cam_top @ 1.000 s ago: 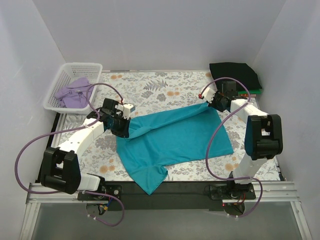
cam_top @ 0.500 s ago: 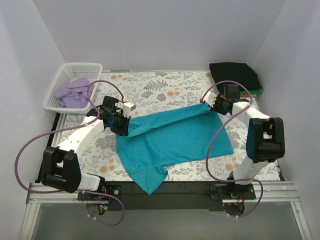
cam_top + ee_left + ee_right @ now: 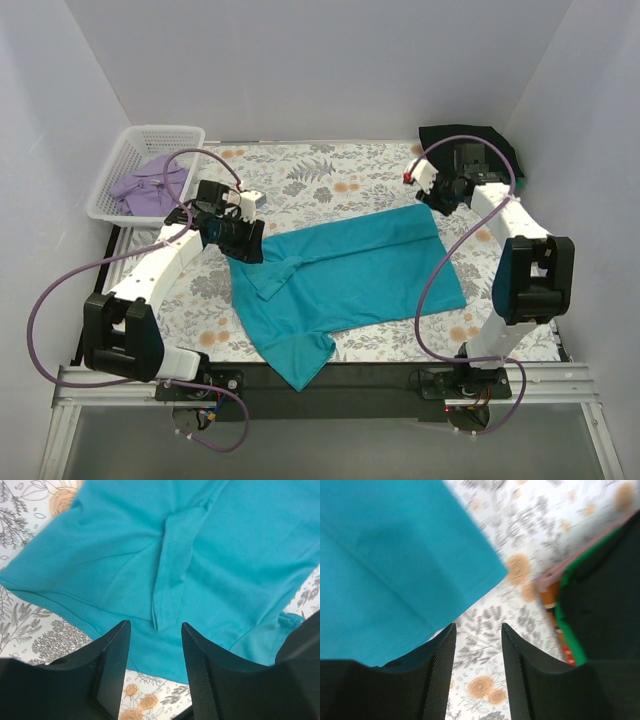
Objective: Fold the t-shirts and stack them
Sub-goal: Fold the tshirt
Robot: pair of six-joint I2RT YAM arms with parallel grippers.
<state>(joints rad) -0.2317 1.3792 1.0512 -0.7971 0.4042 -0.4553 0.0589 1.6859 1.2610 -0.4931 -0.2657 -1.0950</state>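
Teal shirt [image 3: 350,270] lies flat, its far side folded over, in the middle of the table, on the flowery cloth [image 3: 300,175]. One loose part of it hangs down toward the near edge of the table. The left pincer [image 3: 243,240] is over the left end of the teal shirt. In the left wrist view the left pincer [image 3: 155,630] is spread wide and holds nothing. The teal shirt [image 3: 225,555] shows between its two black fingers [image 3: 112,670], with a narrow fold [image 3: 175,565] running up the cloth. The right pincer [image 3: 437,200] is by the far right corner of the teal shirt. In the right wrist view the right pincer [image 3: 477,630] is spread apart too, with nothing in it. It is over the flowery cloth, just beside the corner of the teal shirt [image 3: 385,555]. A black shirt [image 3: 475,145] lies in the far right corner of the table. Up close, the black shirt [image 3: 610,605] has a green edge [image 3: 565,620] and an orange-red edge [image 3: 567,655] peeking out from under it. A purple shirt [image 3: 148,185] sits crumpled in the white basket [image 3: 165,133] at the far left.
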